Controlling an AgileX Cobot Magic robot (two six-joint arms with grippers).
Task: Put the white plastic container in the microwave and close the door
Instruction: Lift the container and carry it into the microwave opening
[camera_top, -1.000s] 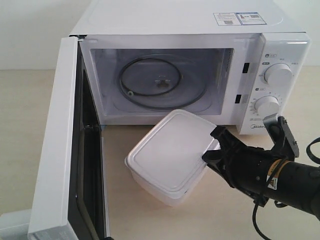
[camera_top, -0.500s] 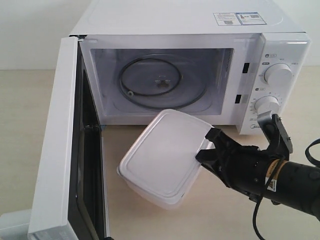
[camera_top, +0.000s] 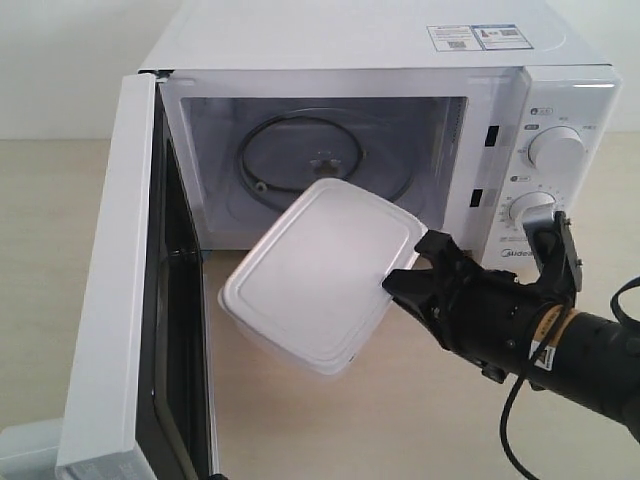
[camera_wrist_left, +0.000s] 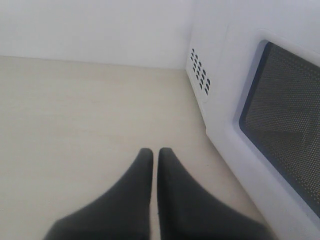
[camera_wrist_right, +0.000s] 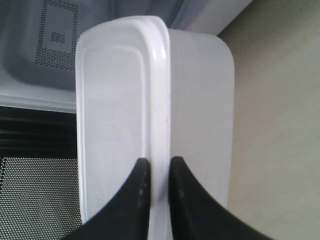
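Raised toward microwave (camera_top: 300, 40): white plastic container (camera_top: 318, 272), rim clamped in right end effector (camera_top: 409, 268).

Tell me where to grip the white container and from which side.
Pinch the lid rim of the white plastic container on its right-hand edge, coming from the right, as the right gripper does: that thin protruding lip fits between its jaws.

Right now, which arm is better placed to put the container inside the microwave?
Right: the right gripper grips the white plastic container's rim before the open microwave; the left gripper sits shut, empty, outside the door.
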